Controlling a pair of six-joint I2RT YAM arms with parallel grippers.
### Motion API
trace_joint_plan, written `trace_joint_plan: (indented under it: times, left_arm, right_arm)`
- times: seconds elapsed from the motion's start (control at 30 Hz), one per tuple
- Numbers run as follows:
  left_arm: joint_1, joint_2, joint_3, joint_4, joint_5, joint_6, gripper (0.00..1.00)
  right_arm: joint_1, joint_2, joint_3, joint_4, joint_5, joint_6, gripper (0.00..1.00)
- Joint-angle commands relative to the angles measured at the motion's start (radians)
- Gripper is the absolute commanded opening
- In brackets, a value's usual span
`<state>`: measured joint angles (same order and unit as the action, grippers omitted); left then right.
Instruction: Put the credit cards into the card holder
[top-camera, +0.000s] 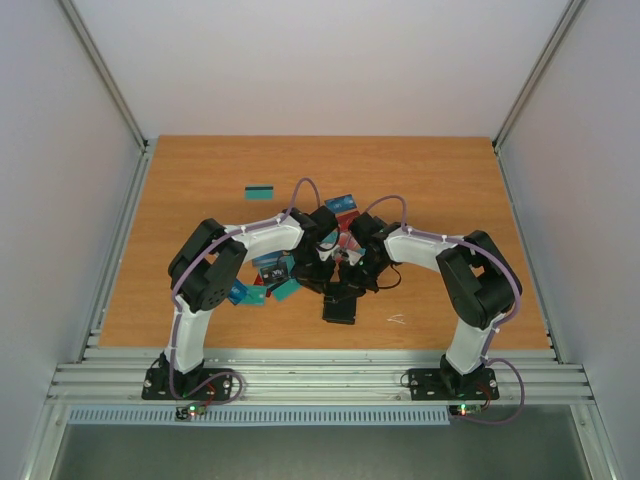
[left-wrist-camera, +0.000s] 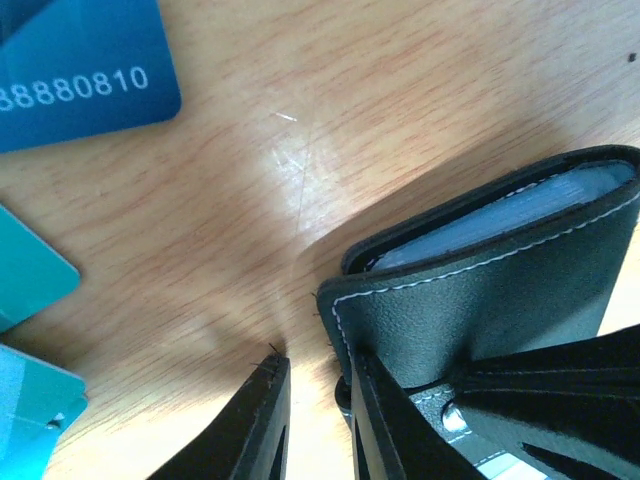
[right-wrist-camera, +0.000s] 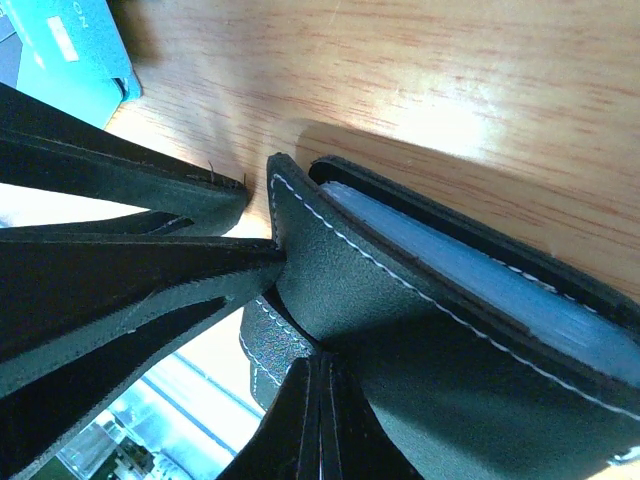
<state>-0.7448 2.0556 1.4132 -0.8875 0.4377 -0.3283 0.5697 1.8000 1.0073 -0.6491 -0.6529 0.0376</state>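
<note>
Top external: the card holder (top-camera: 340, 306) lies on the table (top-camera: 200, 180), near the middle and toward the near edge, where the left arm (top-camera: 255, 238) and right arm (top-camera: 425, 245) meet over it. Scattered credit cards (top-camera: 285, 290) lie to its left and beyond it, one teal card (top-camera: 260, 191) apart toward the far edge.

Left wrist: the left gripper (left-wrist-camera: 318, 358) stands narrowly released, bare wood between its jaws, one finger (left-wrist-camera: 390, 430) pressed on the holder's flap (left-wrist-camera: 440, 320).

Right wrist: the right gripper (right-wrist-camera: 322, 360) is clenched, tips against that flap.
</note>
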Motion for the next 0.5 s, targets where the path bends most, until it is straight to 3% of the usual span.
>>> trace_joint_plan:
  times: [0.0, 0.23, 0.47]
  left_arm:
    - [-0.027, 0.017, 0.010, -0.002, -0.037, 0.064, 0.19]
    - [-0.027, -0.029, 0.006, 0.011, -0.047, 0.075, 0.22]
    - [-0.027, -0.151, -0.029, 0.060, -0.024, 0.092, 0.42]
  right_arm:
    - [0.023, 0.061, -0.009, 0.005, 0.118, -0.065, 0.01]
    - [0.024, 0.078, -0.010, 0.018, 0.107, -0.073, 0.01]
    - [0.024, 0.086, -0.001, 0.019, 0.089, -0.082, 0.01]
